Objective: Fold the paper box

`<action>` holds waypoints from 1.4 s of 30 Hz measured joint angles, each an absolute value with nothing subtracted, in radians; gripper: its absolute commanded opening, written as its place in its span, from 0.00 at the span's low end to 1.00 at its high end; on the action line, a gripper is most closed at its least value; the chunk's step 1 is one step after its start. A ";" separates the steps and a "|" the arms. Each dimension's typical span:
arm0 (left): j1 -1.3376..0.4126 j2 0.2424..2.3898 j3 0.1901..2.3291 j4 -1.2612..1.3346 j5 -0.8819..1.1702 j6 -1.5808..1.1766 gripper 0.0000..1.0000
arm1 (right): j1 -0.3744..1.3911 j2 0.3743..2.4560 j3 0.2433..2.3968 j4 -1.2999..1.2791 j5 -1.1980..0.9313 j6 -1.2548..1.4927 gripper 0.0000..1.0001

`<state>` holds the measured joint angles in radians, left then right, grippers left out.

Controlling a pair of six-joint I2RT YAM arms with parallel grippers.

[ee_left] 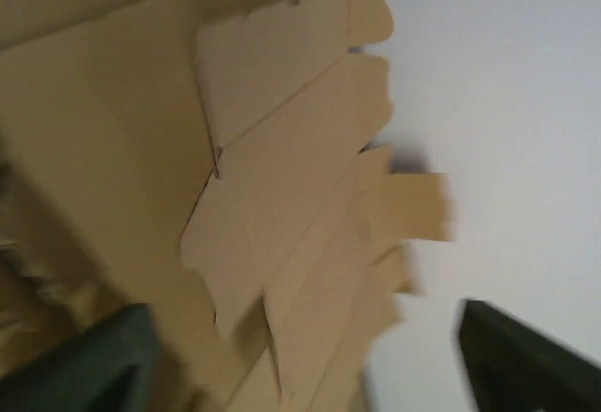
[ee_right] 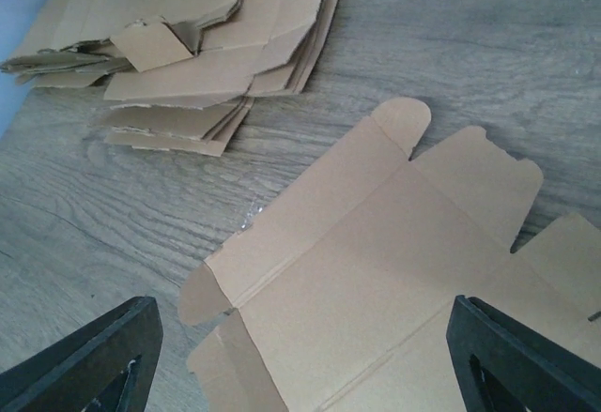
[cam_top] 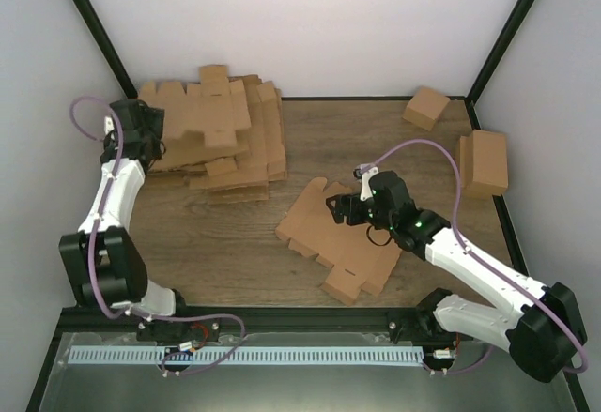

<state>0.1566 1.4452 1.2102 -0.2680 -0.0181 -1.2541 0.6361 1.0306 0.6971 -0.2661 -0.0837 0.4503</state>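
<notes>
The paper box [cam_top: 324, 234] lies flat and unfolded on the table [cam_top: 225, 252], just right of centre in the top view. My right gripper [cam_top: 340, 207] hangs over its upper edge, jaws spread wide, gripping nothing. My left gripper [cam_top: 155, 140] is at the upper left, over the left edge of the pile of blanks [cam_top: 230, 140], jaws also apart, nothing clamped between them
</notes>
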 measured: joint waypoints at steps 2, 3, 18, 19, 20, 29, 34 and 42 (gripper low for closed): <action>0.162 1.487 1.201 -0.323 -0.019 -1.224 1.00 | 0.636 1.037 0.697 -0.278 -0.082 0.458 0.87; 0.162 1.504 1.190 -0.352 -0.014 -1.197 1.00 | 0.636 1.041 0.696 -0.286 -0.082 0.463 0.87; -0.086 1.182 0.983 -0.576 0.089 -0.732 0.97 | 0.636 1.095 0.628 -0.334 -0.115 0.513 0.87; -0.112 1.182 0.968 -0.568 0.102 -0.710 0.97 | 0.636 1.095 0.622 -0.333 -0.116 0.514 0.88; -0.154 1.193 0.954 -0.561 0.109 -0.683 0.97 | 0.636 1.094 0.614 -0.333 -0.116 0.514 0.88; -0.525 1.427 0.933 -0.466 0.125 -0.526 0.96 | 0.636 1.080 0.556 -0.356 -0.091 0.572 0.88; -0.582 1.445 0.908 -0.359 0.142 -0.478 0.96 | 0.630 1.072 0.538 -0.355 -0.065 0.645 0.88; -0.580 1.541 0.879 -0.259 0.209 -0.437 0.93 | 0.463 1.028 0.503 -0.382 -0.076 0.695 0.90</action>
